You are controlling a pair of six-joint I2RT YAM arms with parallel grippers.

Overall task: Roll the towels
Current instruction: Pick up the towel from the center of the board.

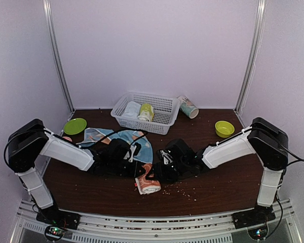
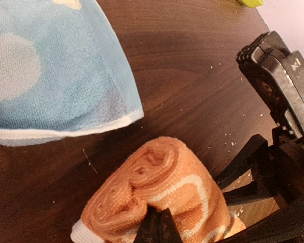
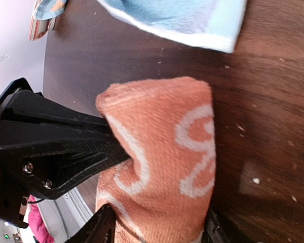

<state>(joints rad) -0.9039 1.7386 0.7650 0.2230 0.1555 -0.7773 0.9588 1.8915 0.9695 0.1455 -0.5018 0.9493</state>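
The peach-orange towel (image 1: 148, 186) lies rolled up on the dark table near the front middle. It also shows in the left wrist view (image 2: 162, 182) and the right wrist view (image 3: 162, 152). My left gripper (image 1: 140, 171) (image 2: 157, 225) is shut, its tips pinched into the roll's side. My right gripper (image 1: 159, 174) (image 3: 155, 230) straddles the roll, one finger against each side. The light blue towel (image 1: 99, 135) (image 2: 50, 76) (image 3: 177, 17) lies unrolled on the table behind the left arm.
A white basket (image 1: 164, 109) at the back holds a pale rolled towel (image 1: 131, 109) and a yellow-green rolled towel (image 1: 146, 111). A paper cup (image 1: 188, 107) lies beside it. A green plate (image 1: 75, 125) sits at the left and a green bowl (image 1: 224, 128) at the right. Crumbs (image 1: 182, 190) dot the table.
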